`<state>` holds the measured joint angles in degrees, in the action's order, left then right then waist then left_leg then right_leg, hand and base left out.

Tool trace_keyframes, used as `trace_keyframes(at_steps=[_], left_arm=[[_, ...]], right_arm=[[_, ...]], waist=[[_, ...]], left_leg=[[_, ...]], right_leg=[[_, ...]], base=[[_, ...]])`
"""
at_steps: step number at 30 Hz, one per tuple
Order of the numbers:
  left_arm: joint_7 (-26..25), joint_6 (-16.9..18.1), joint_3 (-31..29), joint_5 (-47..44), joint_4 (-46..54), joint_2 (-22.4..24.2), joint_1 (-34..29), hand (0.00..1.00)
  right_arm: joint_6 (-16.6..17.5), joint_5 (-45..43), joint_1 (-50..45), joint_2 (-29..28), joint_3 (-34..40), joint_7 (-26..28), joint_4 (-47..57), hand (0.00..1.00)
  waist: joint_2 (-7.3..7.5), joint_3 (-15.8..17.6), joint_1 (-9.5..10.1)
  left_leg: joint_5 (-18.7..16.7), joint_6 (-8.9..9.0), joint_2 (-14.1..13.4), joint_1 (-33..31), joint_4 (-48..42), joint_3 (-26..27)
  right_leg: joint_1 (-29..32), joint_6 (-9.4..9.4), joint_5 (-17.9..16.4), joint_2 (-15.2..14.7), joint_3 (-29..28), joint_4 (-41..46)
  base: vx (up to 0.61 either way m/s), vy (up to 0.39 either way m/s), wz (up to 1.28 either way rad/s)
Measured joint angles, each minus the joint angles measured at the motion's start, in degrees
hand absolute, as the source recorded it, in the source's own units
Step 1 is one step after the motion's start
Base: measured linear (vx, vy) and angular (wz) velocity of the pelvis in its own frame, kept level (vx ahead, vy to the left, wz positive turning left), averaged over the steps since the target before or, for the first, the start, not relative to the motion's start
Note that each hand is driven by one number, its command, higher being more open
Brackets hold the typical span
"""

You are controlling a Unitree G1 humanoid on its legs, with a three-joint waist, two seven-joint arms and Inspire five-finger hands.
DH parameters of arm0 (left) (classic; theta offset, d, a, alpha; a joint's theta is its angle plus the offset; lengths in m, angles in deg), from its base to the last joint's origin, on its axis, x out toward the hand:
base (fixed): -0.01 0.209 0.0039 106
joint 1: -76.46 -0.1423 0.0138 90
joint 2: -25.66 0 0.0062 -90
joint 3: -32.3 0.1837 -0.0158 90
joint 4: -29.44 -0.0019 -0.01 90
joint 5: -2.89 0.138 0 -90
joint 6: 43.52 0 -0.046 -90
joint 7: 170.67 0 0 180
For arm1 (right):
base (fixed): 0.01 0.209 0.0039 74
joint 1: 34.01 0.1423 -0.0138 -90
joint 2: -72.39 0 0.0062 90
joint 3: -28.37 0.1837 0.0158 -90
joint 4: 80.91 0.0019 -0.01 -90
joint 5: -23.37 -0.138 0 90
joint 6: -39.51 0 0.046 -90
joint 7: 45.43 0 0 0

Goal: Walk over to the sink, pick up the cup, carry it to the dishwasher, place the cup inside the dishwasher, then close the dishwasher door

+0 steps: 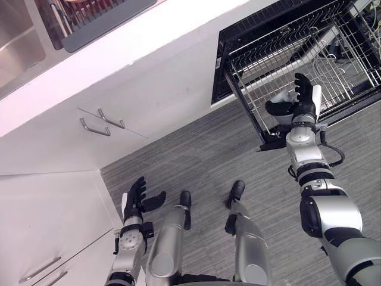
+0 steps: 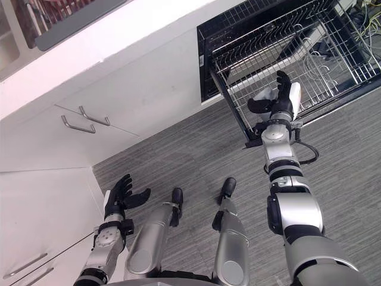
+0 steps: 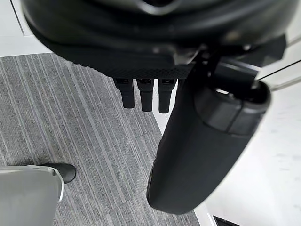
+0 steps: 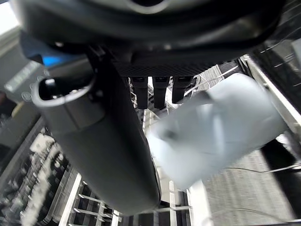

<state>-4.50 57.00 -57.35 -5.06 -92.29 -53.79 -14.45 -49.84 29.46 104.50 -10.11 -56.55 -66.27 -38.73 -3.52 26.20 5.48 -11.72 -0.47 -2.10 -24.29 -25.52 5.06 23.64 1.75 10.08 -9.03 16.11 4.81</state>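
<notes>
step: placing cup in dishwasher [image 1: 221, 59] | right hand [image 1: 302, 102] standing released, cup [image 1: 284, 96] sitting between thumb and fingers over rack's [image 1: 333, 53] front edge | left hand [image 1: 137, 201] hanging released | next: likely clearing the hand, then closing up

Your white tabletop [image 1: 119, 53] runs from 9 o'clock up toward 1 o'clock. A dark dish drainer [image 1: 101, 24] sits on it at 11 o'clock. The steel sink [image 1: 18, 47] is set into it just beside the drainer, at 10 o'clock. Below, the grey striped floor [image 1: 196, 155] fills the middle and 6 o'clock. At 2 o'clock, the dishwasher's wire rack [image 1: 333, 53] stands pulled out over that floor.
</notes>
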Motion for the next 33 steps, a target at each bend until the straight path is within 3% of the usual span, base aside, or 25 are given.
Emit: trace_keyframes(at_steps=[6,11,14,16,21,22,24,26,27,28,30,32,33], left_arm=[[0.0,-0.1,0.0,0.1,0.0,0.9,-0.2,0.9],[0.4,-0.5,0.0,0.3,-0.1,0.9,-1.5,0.9],[0.6,-0.8,-0.4,1.2,-0.4,0.8,-3.0,0.9],[1.4,-1.6,-0.5,1.3,-3.0,1.1,-4.0,0.9],[2.5,-2.1,-0.5,1.3,-5.5,2.7,-6.2,0.9],[2.6,-2.1,-0.5,1.3,-5.8,2.7,-6.2,0.9],[2.6,-2.1,-0.5,1.3,-6.4,2.8,-6.1,0.9],[2.6,-2.1,-0.5,1.3,-7.1,3.5,-6.5,0.9],[2.6,-2.1,-0.5,1.3,-7.2,3.9,-6.7,0.9],[2.6,-2.1,-0.5,1.6,-7.4,4.1,-7.4,0.9],[2.8,-2.5,-0.8,2.5,-7.5,3.9,-8.2,0.9],[2.9,-2.5,-1.0,3.5,-7.6,2.9,-8.9,0.9],[3.0,-2.5,-1.0,3.5,-7.8,2.4,-9.2,0.9]], right_arm=[[0.4,-0.2,-12.3,-2.8,1.6,-1.8,20.1,0.9],[1.9,-0.2,-23.9,-8.6,1.9,-1.7,33.8,0.9],[2.2,-0.2,-31.3,-12.3,2.0,-0.6,41.4,0.9],[3.1,-0.2,-36.9,-15.1,2.0,0.9,47.3,0.9],[6.6,-0.2,-44.3,-17.1,1.8,2.5,56.3,0.9],[7.3,-0.2,-44.8,-17.2,1.9,2.5,57.1,0.9],[7.8,-0.2,-44.7,-17.2,2.0,2.6,57.7,0.9],[8.9,-0.2,-44.6,-16.6,1.4,2.9,58.4,0.9],[9.0,-0.1,-44.6,-16.2,1.2,2.9,58.5,0.9],[9.0,0.5,-44.5,-16.0,0.7,3.5,58.4,0.9],[9.0,1.8,-44.5,-16.0,-1.2,4.5,58.4,0.9],[8.9,4.5,-44.4,-15.9,-4.0,5.7,57.1,0.9],[8.9,4.9,-44.3,-15.8,-4.8,5.9,56.7,0.9]], waist=[[0.0,0.1,-0.66],[0.72,-0.3,-1.69],[2.4,-1.8,-2.03],[3.74,-4.6,-2.58],[3.95,-9.1,-3.55],[4.07,-10.1,-3.73],[4.19,-11.2,-3.88],[3.57,-12.9,-4.25],[3.21,-13.1,-4.36],[3.27,-13.2,-3.69],[3.37,-13.3,-3.21],[3.89,-13.3,-3.11],[4.16,-13.5,-3.08]], left_leg=[[0.3,0.1,0.2,6.1,3.7,0.0],[1.4,0.48,0.3,11.1,7.9,0.0],[2.1,0.88,0.2,13.9,10.7,0.1],[2.4,1.11,0.0,16.1,12.6,0.1],[3.0,1.41,0.2,18.6,14.9,-3.3],[3.7,1.73,0.1,18.8,15.6,-4.2],[4.5,2.21,-0.7,18.6,16.7,1.4],[4.8,2.1,-6.6,19.0,15.0,18.4],[5.3,3.44,-7.1,19.0,14.7,19.0],[5.4,3.44,-6.2,19.1,14.1,17.9],[3.6,2.51,-5.4,18.8,11.6,16.7],[-0.9,1.13,-4.3,19.3,6.8,15.5],[-2.1,0.59,-3.9,19.4,5.8,15.3]], right_leg=[[-5.6,0.04,-0.1,0.4,-0.1,-2.6],[-10.0,0.27,-0.2,0.7,0.2,-4.7],[-12.2,0.34,-0.3,1.2,0.4,-6.3],[-14.0,0.36,-0.3,1.7,0.6,-7.8],[-18.6,0.86,-1.3,1.5,4.6,-9.6],[-19.7,1.03,-1.8,0.8,7.1,-9.6],[-21.0,1.02,-2.3,-0.2,10.5,-9.6],[-22.4,2.06,-3.2,-1.5,15.7,-8.8],[-22.7,2.54,-3.6,-1.9,16.6,-8.2],[-22.9,2.99,-3.9,-2.8,17.2,-7.1],[-23.1,4.28,-5.9,-4.9,18.2,-3.4],[-21.7,4.85,-12.4,-10.1,17.6,8.9],[-20.7,4.26,-13.6,-11.7,16.8,12.7]], base=[[0.02,0.009,0.0],[0.03,-0.006,0.0],[0.06,-0.016,0.0],[0.09,-0.001,-0.01],[0.07,0.016,0.37],[0.02,0.033,1.03],[-0.03,0.045,1.0],[-0.02,0.089,1.17],[0.0,0.166,0.87],[-0.02,0.201,0.53],[-0.02,0.227,0.41],[0.02,0.277,0.29],[0.05,0.231,0.14]])
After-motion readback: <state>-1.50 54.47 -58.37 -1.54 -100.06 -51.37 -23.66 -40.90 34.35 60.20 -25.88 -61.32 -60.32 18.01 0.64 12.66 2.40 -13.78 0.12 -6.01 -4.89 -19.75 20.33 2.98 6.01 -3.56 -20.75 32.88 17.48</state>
